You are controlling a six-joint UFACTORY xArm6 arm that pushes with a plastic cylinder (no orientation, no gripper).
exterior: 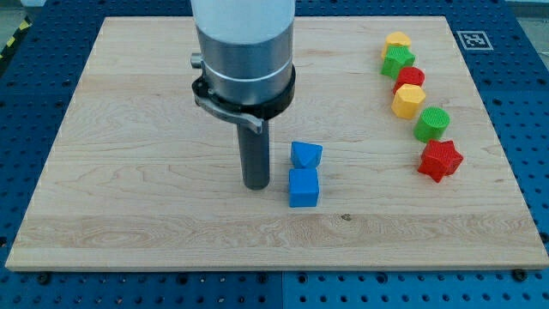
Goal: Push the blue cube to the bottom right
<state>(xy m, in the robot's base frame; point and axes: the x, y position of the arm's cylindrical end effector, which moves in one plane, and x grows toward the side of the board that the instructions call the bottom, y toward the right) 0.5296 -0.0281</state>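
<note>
The blue cube [303,188] is seen near the middle of the desk [129,215], a little toward the view's bottom, touching a second blue block [305,155] of irregular shape just above it. My tip [256,184] is placed just beside the cube on the view's left, apart from it. No gripper is carried, only the rod. Bare wood is seen from the cube to the bottom right corner. Six blocks are lined near the right edge: a yellow block [396,41], a green star [398,60], a red block [410,78], a yellow hexagon [408,101], a green cylinder [431,124] and a red star [440,160].

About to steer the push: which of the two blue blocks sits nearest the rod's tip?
The blue cube, just to the view's right of my tip. The other irregular blue block sits behind it, toward the view's top.
</note>
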